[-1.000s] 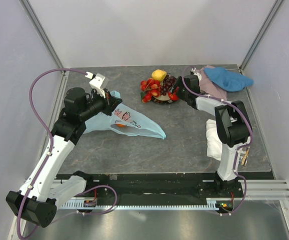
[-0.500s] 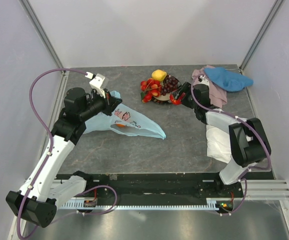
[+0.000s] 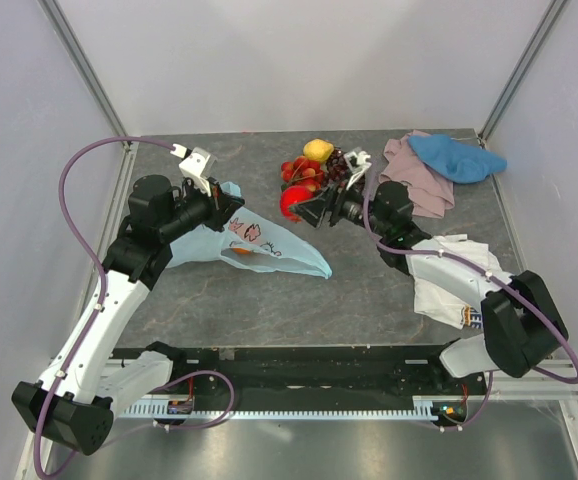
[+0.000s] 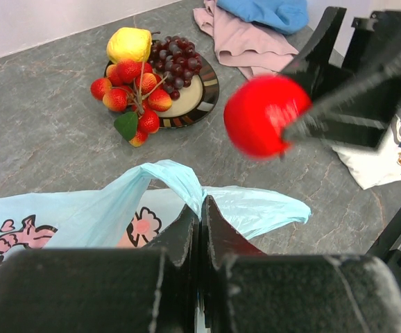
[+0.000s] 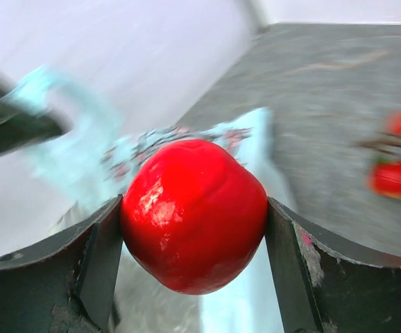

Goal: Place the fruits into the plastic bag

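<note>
Between plate and plastic bag, the right tool clamps the red apple while the left tool pinches the bag's handle; next it should reach the opening and release.

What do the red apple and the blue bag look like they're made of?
The red apple has glossy, evenly red skin with hard highlights. It is probably moulded plastic, though real fruit can't be ruled out. The plastic bag is a thin, translucent light-blue film, softly crumpled, with printed pink figures. It looks like polythene.
</note>
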Robot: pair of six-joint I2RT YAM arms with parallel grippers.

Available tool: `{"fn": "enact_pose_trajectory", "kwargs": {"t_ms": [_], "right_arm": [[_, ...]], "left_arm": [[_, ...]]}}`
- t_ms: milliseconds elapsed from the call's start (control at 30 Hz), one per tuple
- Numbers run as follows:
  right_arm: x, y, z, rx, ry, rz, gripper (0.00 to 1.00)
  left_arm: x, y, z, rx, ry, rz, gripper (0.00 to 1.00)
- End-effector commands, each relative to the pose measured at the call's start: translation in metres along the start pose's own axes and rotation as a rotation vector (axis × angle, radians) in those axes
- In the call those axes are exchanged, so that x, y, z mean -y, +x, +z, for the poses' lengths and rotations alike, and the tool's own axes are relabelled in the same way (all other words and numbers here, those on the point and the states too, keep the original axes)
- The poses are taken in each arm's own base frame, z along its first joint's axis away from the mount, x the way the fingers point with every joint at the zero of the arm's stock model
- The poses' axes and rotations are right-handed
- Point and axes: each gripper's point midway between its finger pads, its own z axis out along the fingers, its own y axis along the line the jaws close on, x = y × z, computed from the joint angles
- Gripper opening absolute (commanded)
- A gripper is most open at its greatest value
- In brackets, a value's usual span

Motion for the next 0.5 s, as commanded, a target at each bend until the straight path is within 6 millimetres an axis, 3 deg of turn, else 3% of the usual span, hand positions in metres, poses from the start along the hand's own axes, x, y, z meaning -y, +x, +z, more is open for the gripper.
{"fn": "enact_pose_trajectory", "kwargs": {"t_ms": [0, 100, 200, 367, 467], "right_arm": [[-0.071, 0.013, 0.005, -0.095, -0.263, -0.137, 0.53], [-0.093, 0.043, 0.005, -0.188, -0.329, -0.143, 0.53], [-0.102, 0.078, 0.004, -0.297, -0.334, -0.168, 0.52], [-0.108, 0.13, -0.001, -0.468, -0.32, -0.185, 0.51], [-0.096, 0.148, 0.001, -0.523, -0.273, -0.171, 0.5]], "left_arm": [[0.003, -0.024, -0.006, 0.059, 0.003, 0.042, 0.02], [0.003, -0.024, -0.006, 0.059, 0.003, 0.042, 0.01], [0.003, -0.024, -0.006, 0.059, 0.002, 0.042, 0.02], [0.002, -0.023, -0.005, 0.056, 0.003, 0.04, 0.02], [0.003, -0.023, -0.005, 0.058, 0.003, 0.041, 0.01]]}}
